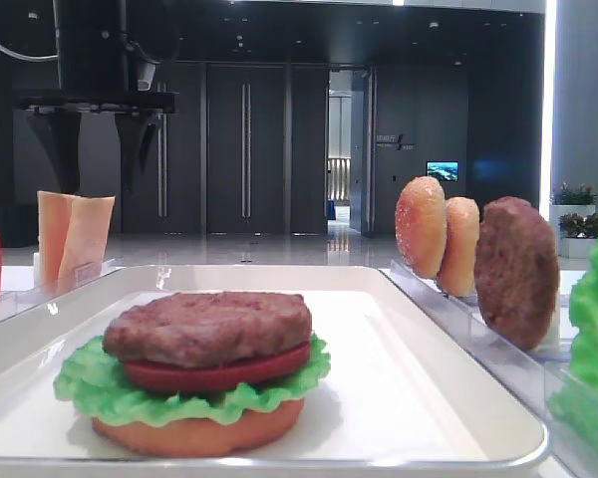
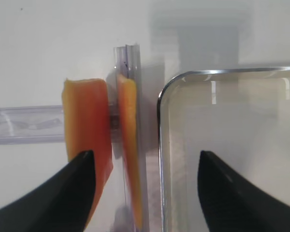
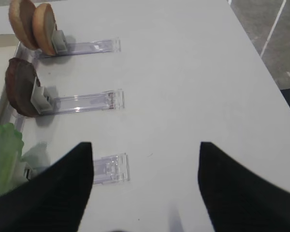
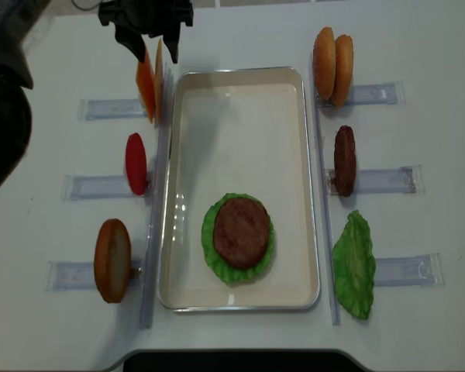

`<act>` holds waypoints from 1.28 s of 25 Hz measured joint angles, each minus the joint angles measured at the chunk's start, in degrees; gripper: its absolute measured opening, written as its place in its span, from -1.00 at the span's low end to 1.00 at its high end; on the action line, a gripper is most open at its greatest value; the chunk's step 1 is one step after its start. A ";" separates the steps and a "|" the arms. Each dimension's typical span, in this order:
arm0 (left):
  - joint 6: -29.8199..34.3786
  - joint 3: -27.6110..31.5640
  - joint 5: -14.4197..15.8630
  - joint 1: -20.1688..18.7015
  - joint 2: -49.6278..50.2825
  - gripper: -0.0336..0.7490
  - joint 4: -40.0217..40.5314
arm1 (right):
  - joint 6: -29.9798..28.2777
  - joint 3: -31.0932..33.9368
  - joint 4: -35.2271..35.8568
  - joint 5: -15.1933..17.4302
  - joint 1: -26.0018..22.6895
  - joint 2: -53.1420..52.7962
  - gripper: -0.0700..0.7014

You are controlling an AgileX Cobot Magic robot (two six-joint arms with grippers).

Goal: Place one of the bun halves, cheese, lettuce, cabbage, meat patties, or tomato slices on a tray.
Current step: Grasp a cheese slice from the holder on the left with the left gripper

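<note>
Left hand (image 2: 144, 193) hangs open over two upright cheese (image 2: 87, 125) slices in their rack, thin, light and floppy, probably best pinched across one slice's top edge.

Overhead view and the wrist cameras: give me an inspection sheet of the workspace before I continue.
Surface: white table, bare around the racks.
Job's things: tray holds a stack of bun, lettuce, tomato, meat patty. Two cheese slices stand in a clear rack left of the tray. Spare bun halves, patty, lettuce leaf on the right.
Clutter: nothing seen.
Grippers: left gripper open, above the cheese, not touching. Right gripper open, empty, over bare table.
Cables: one hangs top left in the exterior high view.
Surroundings: dark lobby doors behind.
</note>
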 joint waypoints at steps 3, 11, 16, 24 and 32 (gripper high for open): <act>0.00 0.00 0.00 0.00 0.32 0.38 0.00 | 0.00 0.00 0.00 0.00 0.00 0.00 0.34; 0.00 -0.10 -0.06 0.00 2.13 0.38 0.74 | 0.00 0.00 -0.06 0.00 0.00 0.00 0.34; 0.00 -0.23 -0.11 0.00 2.39 0.38 2.02 | -0.30 0.00 -0.10 0.00 0.00 0.00 0.34; 0.00 -0.37 -0.34 0.00 4.02 0.17 2.71 | 0.00 0.00 -0.10 0.00 0.00 0.00 0.34; 1.04 -0.37 -0.38 0.00 4.09 -0.05 3.44 | -0.30 0.00 -0.10 0.00 0.00 0.00 0.34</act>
